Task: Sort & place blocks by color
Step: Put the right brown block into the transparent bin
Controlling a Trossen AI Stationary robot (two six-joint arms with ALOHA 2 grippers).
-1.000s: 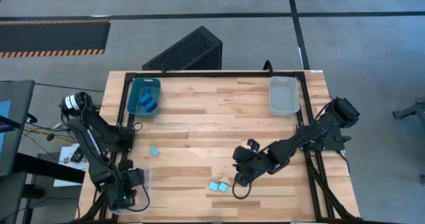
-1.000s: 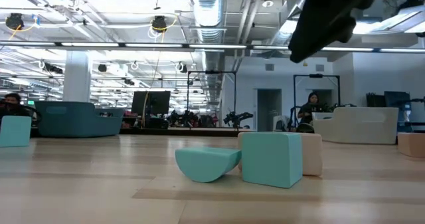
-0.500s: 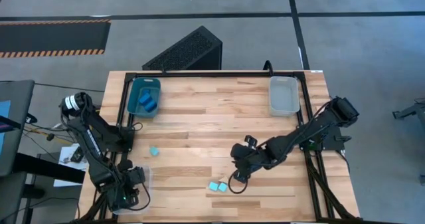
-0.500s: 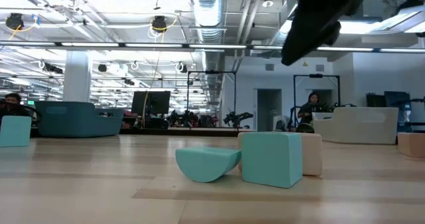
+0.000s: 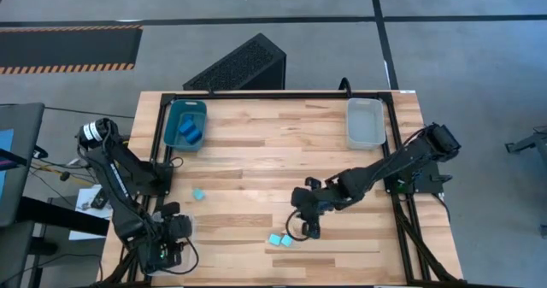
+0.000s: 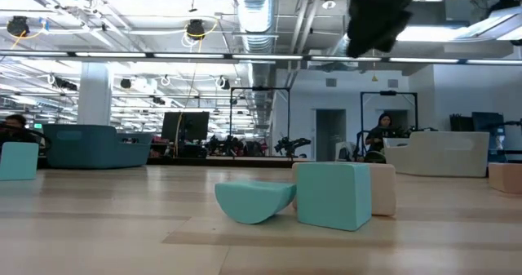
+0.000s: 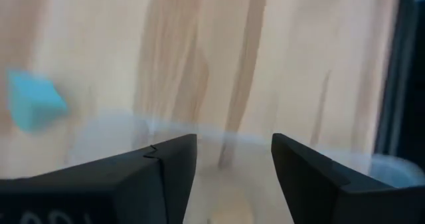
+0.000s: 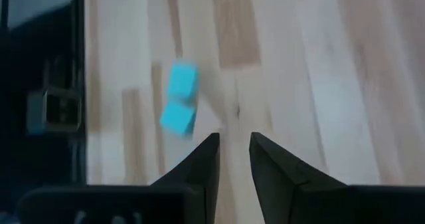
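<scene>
Two light turquoise blocks (image 5: 280, 238) lie side by side on the table near its near edge. In the low view they are a half-round piece (image 6: 253, 201) and a cube (image 6: 334, 195), with a pale tan block (image 6: 383, 189) right behind the cube. A third turquoise block (image 5: 198, 194) sits alone farther left. Deep blue blocks (image 5: 190, 132) lie in the teal bin (image 5: 173, 117). My right gripper (image 5: 301, 228) hovers just right of the turquoise pair (image 8: 179, 98), narrowly open and empty. My left gripper (image 5: 173, 235) is open over a clear bin at the near left corner.
A clear bin (image 5: 365, 122) stands at the far right of the table, and the teal bin at the far left. The clear bin's rim (image 7: 133, 121) shows under my left gripper (image 7: 234, 151). Bare wood lies across the table's middle. People sit in the room beyond.
My right gripper has moved slightly toward the table's near edge, closer to the pair of turquoise blocks, and in the low view it has risen. The blocks have stayed where they were.
</scene>
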